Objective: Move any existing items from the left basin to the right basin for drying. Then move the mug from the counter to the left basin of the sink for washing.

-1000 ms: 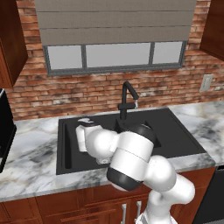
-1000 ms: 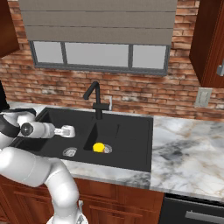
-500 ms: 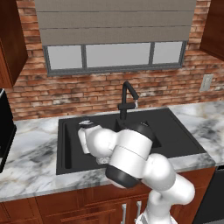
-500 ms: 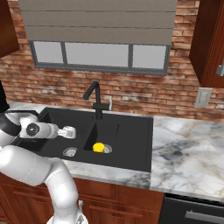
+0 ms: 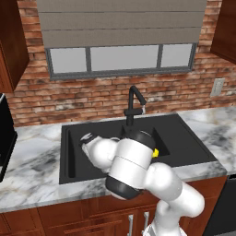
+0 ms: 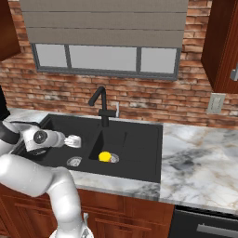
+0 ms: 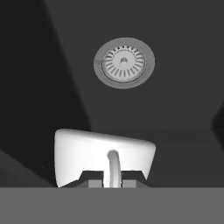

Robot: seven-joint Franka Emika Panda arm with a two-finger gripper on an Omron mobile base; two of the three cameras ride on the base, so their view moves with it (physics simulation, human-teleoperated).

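The counter (image 6: 195, 153) of white marble carries the black sink (image 6: 139, 160), which has two compartments and a gooseneck faucet (image 6: 101, 104) at its back edge. In the right base view the yellow item (image 6: 105, 157) sits on the floor of one basin (image 6: 139, 144), touching its silver drain; judging from this, the first part of the task looks finished. The other basin (image 6: 60, 128) lies under the arm.

The fingers (image 7: 113, 178) are narrow and closed on the handle of the white mug (image 7: 104, 159). In the hand view the handle rises between the two dark tips and the mug body lies across, just beyond them. In the right base view the mug (image 6: 73, 141) hangs above the basin with its long axis roughly level, pointing away from the wrist toward the divider.

The drain (image 7: 124, 63) of this basin appears in the hand view straight ahead of the mug, well apart from it, so the basin floor lies along the direction the hand looks. I judge that the coming move is a swing up and across toward the basin with the yellow item, the fingers still closed. The mug is not yet resting on anything.
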